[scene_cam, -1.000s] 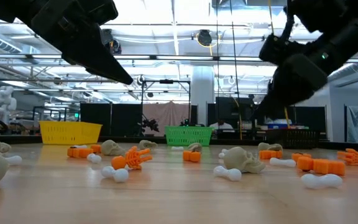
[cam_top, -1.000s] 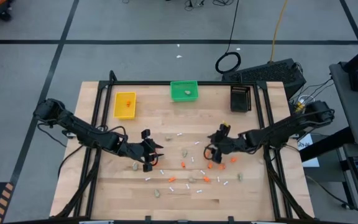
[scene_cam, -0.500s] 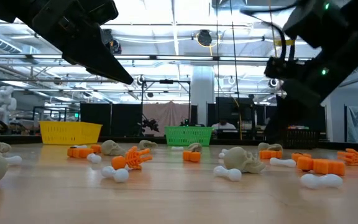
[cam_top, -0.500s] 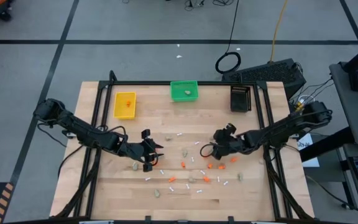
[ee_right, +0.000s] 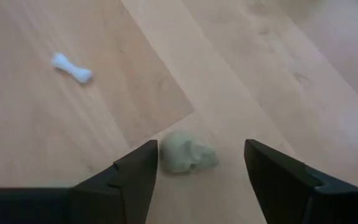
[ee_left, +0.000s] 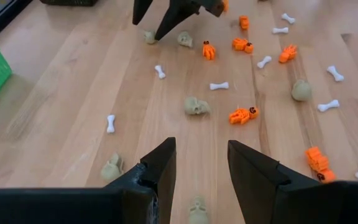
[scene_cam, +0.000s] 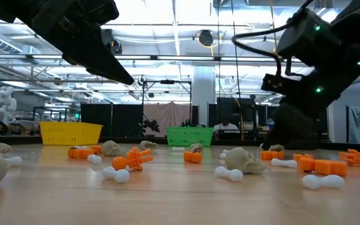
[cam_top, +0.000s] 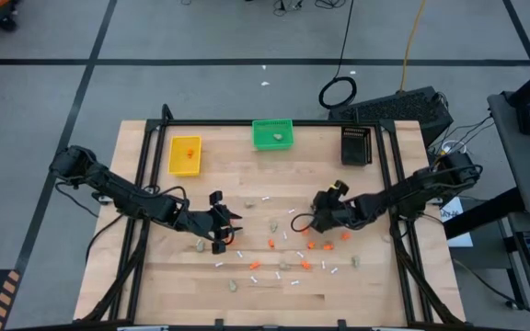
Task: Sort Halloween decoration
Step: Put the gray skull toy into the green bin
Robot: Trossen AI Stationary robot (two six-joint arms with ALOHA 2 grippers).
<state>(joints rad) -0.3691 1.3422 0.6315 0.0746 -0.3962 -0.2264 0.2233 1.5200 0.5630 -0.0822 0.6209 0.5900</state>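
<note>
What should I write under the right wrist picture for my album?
Open right gripper straddling a beige-grey skull-shaped lump on the wooden table, small white bone nearby.

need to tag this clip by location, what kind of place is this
Most likely a robotics lab or workshop. The wooden table stands on a grey floor marked with dark tape lines, a loose cable coil lies behind it, and the low view shows a large open hall with ceiling lights.
</note>
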